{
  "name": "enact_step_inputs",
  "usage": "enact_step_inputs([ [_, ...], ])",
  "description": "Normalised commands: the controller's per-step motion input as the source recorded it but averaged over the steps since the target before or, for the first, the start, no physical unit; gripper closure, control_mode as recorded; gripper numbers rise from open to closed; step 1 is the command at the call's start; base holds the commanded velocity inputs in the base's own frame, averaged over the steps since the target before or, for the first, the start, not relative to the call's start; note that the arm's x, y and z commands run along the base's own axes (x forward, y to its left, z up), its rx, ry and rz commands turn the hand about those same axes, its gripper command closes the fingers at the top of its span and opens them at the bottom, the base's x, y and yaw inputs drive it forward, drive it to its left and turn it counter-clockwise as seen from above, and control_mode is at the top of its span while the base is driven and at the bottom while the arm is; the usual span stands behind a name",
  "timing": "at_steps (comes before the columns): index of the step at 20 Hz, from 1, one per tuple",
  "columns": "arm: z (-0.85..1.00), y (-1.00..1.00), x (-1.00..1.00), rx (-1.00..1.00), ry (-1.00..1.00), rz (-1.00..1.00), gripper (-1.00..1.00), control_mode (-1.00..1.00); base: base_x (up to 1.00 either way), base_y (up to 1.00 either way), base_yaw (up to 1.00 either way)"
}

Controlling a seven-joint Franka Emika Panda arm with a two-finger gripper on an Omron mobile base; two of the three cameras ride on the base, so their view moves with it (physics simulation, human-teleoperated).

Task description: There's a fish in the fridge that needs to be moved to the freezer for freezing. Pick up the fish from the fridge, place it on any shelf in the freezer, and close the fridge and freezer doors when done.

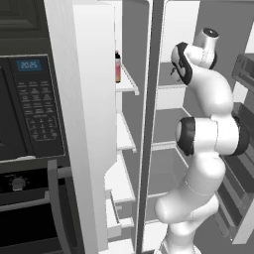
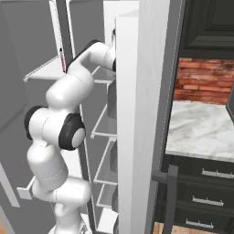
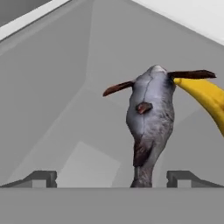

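Looking along the tool (image 3: 112,179) in the hand view, I see its two dark tips spread wide at 7 and 5 o'clock, with the fish (image 3: 150,118) standing between them, its tail dropping to the bottom edge at 6 o'clock; neither tip touches it. The fish is grey with dark reddish fins, and a curved yellow thing (image 3: 205,96) lies just beside its head at 2 o'clock. Both rest on a grey shelf (image 3: 65,109) of the fridge (image 1: 173,104). From the left base view, my arm reaches up into the wider compartment, with both doors swung open. The freezer (image 1: 124,139) sits at 9 o'clock from the arm, with short white shelves, and a red bottle (image 1: 117,67) stands on the top one. A black oven (image 1: 30,109) fills the far 9 o'clock side. In the right base view, a marble counter (image 2: 201,128) lies at 3 o'clock below a brick wall (image 2: 203,82).
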Motion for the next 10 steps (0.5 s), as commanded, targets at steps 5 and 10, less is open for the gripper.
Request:
enact_step_inputs([
  [5,0.0,-0.18,0.37,0.01,0.0,0.05,-1.0,-1.0,0.0,0.0,0.0],
  [10,0.0,-0.06,0.52,0.0,0.01,0.06,-1.0,-1.0,0.0,0.0,0.0],
])
